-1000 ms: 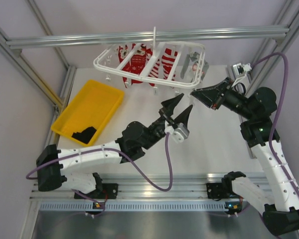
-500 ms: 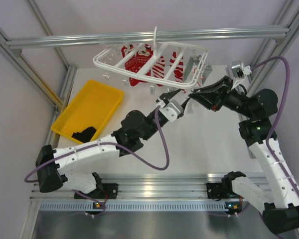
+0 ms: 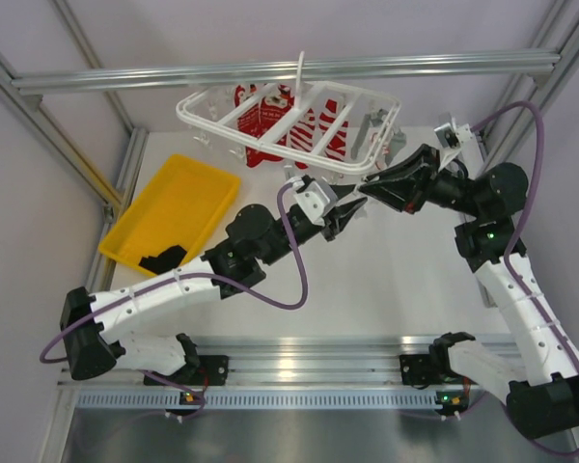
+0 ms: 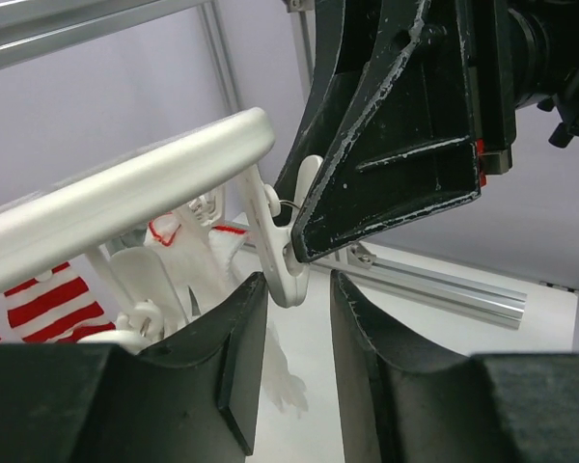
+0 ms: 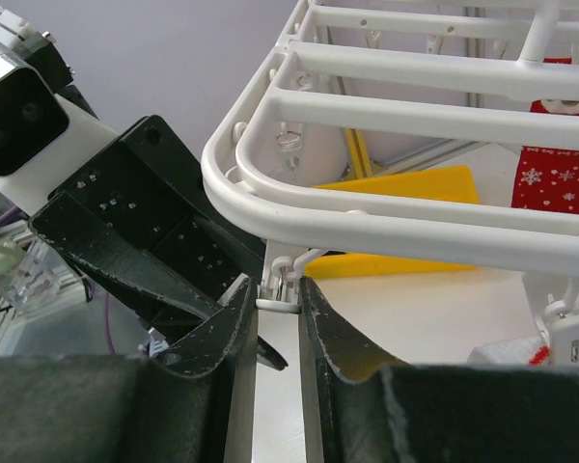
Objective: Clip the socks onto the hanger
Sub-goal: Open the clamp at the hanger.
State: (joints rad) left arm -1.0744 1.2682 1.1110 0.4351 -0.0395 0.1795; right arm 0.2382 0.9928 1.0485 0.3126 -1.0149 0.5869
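Note:
The white hanger (image 3: 289,121) hangs by its hook from the top bar. One black sock (image 3: 162,258) lies in the yellow tray (image 3: 188,193). No other black sock shows. My right gripper (image 5: 278,289) is shut on a small white clip (image 5: 280,301) dangling from the hanger's rim (image 5: 415,227). My left gripper (image 4: 294,285) is empty and narrowly open. The lower end of that clip (image 4: 288,270) sits at its fingertips, under the rim (image 4: 125,193). In the top view both grippers, left (image 3: 352,205) and right (image 3: 370,188), meet below the hanger's near right corner.
Red-and-white patterned socks (image 3: 270,125) and a grey-white garment (image 3: 372,125) hang from the hanger. Aluminium frame bars run along the back and both sides. The yellow tray also shows in the right wrist view (image 5: 405,188).
My left arm is still at the hanger's near right corner and its jaws have narrowed. My right gripper has moved slightly left with the clip. The hanger has tilted slightly.

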